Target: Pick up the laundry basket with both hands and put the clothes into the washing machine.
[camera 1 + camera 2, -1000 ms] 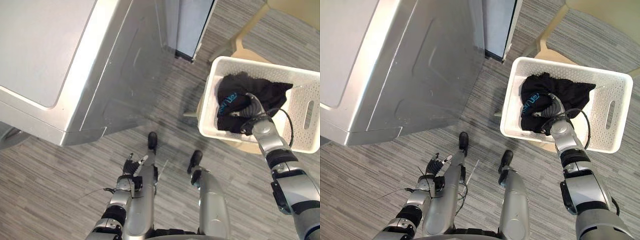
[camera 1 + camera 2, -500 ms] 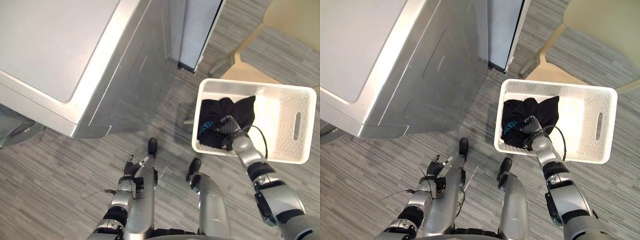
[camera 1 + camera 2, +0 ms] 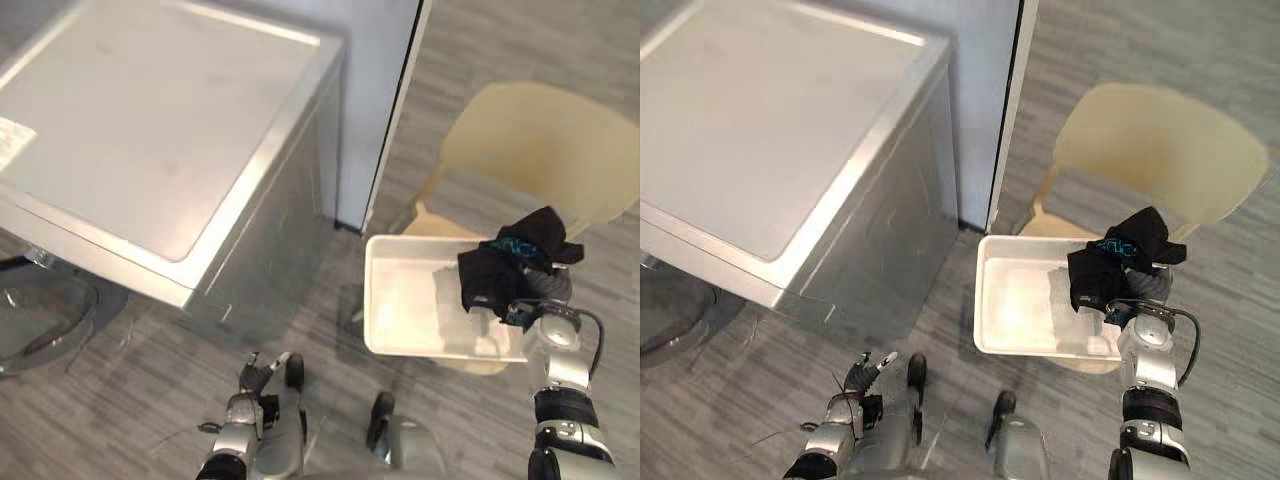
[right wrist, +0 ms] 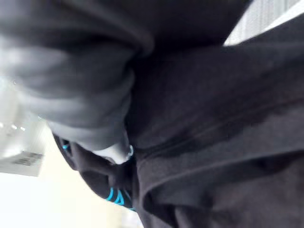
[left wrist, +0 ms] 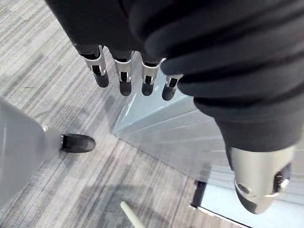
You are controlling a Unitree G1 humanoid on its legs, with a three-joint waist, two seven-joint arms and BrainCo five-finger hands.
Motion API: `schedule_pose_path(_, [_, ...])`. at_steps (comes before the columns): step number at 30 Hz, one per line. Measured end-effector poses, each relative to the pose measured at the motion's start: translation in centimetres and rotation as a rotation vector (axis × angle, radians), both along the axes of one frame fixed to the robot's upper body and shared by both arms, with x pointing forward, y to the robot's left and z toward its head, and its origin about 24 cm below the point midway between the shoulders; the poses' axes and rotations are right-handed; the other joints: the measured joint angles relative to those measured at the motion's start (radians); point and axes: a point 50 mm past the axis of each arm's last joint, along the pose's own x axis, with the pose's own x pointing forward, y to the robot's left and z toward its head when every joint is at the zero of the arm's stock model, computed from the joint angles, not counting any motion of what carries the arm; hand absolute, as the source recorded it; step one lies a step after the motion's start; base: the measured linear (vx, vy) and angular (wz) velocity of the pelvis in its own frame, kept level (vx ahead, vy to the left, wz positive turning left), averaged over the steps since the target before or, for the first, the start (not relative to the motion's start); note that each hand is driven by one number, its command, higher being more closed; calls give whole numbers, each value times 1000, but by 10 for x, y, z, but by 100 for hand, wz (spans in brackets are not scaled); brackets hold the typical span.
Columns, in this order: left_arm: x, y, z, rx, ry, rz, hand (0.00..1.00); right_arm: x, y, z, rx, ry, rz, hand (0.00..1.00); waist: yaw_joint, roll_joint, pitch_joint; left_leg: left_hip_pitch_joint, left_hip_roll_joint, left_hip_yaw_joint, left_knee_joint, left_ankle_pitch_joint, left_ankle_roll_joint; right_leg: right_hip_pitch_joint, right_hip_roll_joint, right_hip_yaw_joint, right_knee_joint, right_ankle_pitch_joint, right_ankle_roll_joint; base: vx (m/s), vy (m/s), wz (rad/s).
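The left hand (image 5: 190, 57) hangs with its fingers (image 5: 124, 76) straight and side by side, the thumb (image 5: 256, 180) apart, holding nothing. Past the fingertips lie the grey striped floor (image 5: 38, 57) and the washing machine (image 5: 161, 126), seen along its silver side.

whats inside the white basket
Mostly bare white floor shows in the basket; the black garment hanging from the right hand covers its right end, hiding whatever lies there.

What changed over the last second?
The right hand has lifted the black garment up out of the white laundry basket; it now hangs over the basket's right end. The camera shifted too. The basket stayed on the beige chair, and the left hand stayed low, open.
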Motion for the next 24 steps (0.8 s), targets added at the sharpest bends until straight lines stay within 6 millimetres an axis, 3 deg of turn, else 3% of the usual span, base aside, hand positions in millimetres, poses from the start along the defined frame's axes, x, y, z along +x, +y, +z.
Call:
schedule_pose_path(5, [11,2,23,18,-122,-62,0,1,25,24,1,-157,100,100,-19,2,-39,87,5,26,-27,-25,-5,65,8,37,-38,9,11,-40,20,-21])
schedule_pose_path(8, [36,-10,60,11,-315,-142,0,-3,38,42,-36,-245,178,100,-22,8,-88,103,-1,48,-37,-27,0,71,11,58,-57,22,16,17,30,-22])
schedule_pose_path(10, [56,-24,97,-10,-497,-198,0,-3,54,53,-32,-311,258,100,-37,10,-112,126,-5,58,-36,-27,10,96,11,68,-78,38,11,58,20,-17])
schedule_pose_path(16, [90,-69,153,-131,-741,-415,0,-3,93,54,65,-370,475,100,-69,29,-147,167,-11,81,-38,-34,19,128,8,99,-101,52,18,18,21,-16])
schedule_pose_path(24, [106,-107,186,-352,-827,-521,0,-13,145,53,108,-386,731,100,-104,38,-153,191,-9,118,-53,-46,17,137,14,144,-143,85,23,-29,18,-18])
